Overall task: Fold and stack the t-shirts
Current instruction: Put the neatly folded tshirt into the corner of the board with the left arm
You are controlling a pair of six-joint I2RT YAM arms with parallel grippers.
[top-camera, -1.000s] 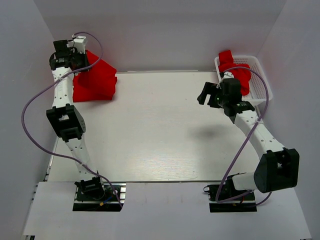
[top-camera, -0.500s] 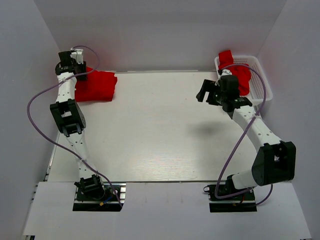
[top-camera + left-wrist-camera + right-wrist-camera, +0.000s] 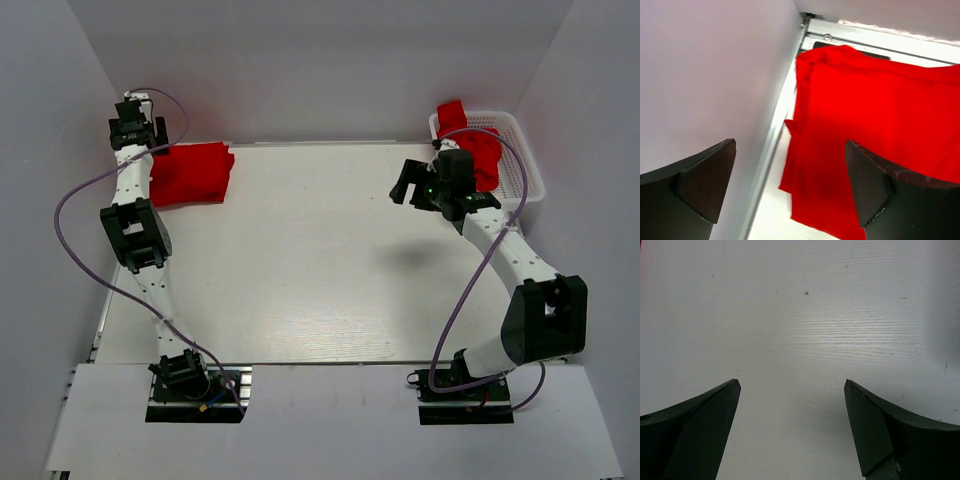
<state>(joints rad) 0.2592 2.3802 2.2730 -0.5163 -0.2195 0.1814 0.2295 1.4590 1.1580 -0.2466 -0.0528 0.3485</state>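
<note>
A folded stack of red t-shirts (image 3: pixel 192 172) lies flat at the table's far left corner. In the left wrist view its left edge (image 3: pixel 880 135) runs beside the side wall. My left gripper (image 3: pixel 138 132) hovers above that edge, by the wall. It is open (image 3: pixel 790 172), and nothing sits between its dark fingers (image 3: pixel 705 180). More red t-shirts (image 3: pixel 482 152) lie crumpled in the white basket (image 3: pixel 530 172) at the far right. My right gripper (image 3: pixel 412 188) hangs left of the basket over bare table, open and empty (image 3: pixel 792 412).
The white walls stand close on the left, the back and the right. A metal rail (image 3: pixel 771 150) runs along the table's left edge under the left gripper. The right arm's cable (image 3: pixel 470 290) loops over the table's right side.
The left gripper has opened and let go of the red t-shirt, which now lies flat on the stack. That gripper has drawn back toward the wall. The right gripper shifted slightly toward the back.
</note>
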